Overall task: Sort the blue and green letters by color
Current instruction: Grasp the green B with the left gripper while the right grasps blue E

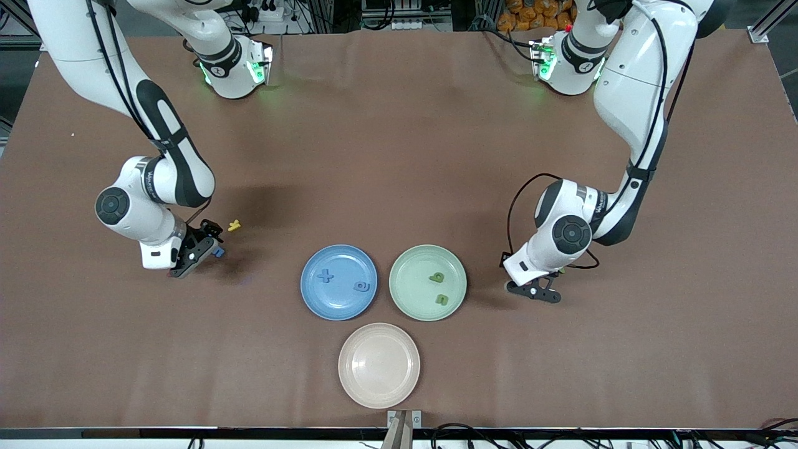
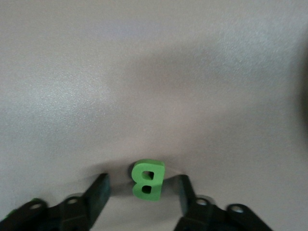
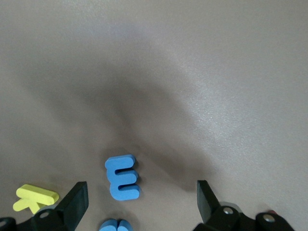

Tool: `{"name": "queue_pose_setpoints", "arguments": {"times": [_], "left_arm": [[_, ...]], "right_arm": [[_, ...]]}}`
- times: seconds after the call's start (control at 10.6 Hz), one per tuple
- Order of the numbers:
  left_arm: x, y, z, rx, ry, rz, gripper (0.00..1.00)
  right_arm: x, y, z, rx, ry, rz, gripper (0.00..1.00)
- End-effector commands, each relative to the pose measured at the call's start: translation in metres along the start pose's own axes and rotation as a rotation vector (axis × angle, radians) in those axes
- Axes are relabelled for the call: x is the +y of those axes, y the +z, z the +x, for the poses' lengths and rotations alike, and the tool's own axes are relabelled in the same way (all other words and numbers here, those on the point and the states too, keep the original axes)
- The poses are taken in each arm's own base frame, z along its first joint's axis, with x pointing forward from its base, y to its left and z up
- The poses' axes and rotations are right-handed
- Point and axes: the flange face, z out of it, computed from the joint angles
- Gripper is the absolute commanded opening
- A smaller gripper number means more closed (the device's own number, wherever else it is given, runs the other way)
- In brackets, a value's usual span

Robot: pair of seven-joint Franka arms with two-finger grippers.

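The brown table [image 1: 399, 156] in front of you holds a blue plate [image 1: 312, 296] with two blue letters [image 1: 325, 276] and, beside it, a green plate [image 1: 405, 296] with two green letters [image 1: 437, 277]. Your left gripper [image 2: 142, 192] sits low at its end, fingers apart around a green B [image 2: 148, 179], gaps showing. Your right gripper [image 3: 139, 202] stands wide over a blue M [image 3: 122, 176], a yellow letter [image 3: 33, 198] beside it.

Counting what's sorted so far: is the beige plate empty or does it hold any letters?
Empty. The front view shows the beige plate bare, with no letters in it.
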Motion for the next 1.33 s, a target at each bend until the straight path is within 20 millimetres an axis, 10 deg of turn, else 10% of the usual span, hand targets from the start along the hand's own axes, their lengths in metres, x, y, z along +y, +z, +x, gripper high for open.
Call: {"name": "queue_pose_setpoints", "arguments": {"times": [0.0,0.85,1.23], "left_arm": [[0.013,0.005,-0.002,0.013,-0.055,0.001,0.00],[0.040,-0.040,0.026,0.110,-0.336,-0.039,0.00],[0.092,-0.051,0.037,0.168,-0.513,-0.080,0.00]], "right_arm": [[-0.007,0.002,0.002,0.011,-0.008,-0.004,1.00],[-0.013,0.010,0.005,0.020,-0.016,-0.022,0.40],[-0.014,0.005,0.010,0.026,0.004,-0.020,0.14]]}}
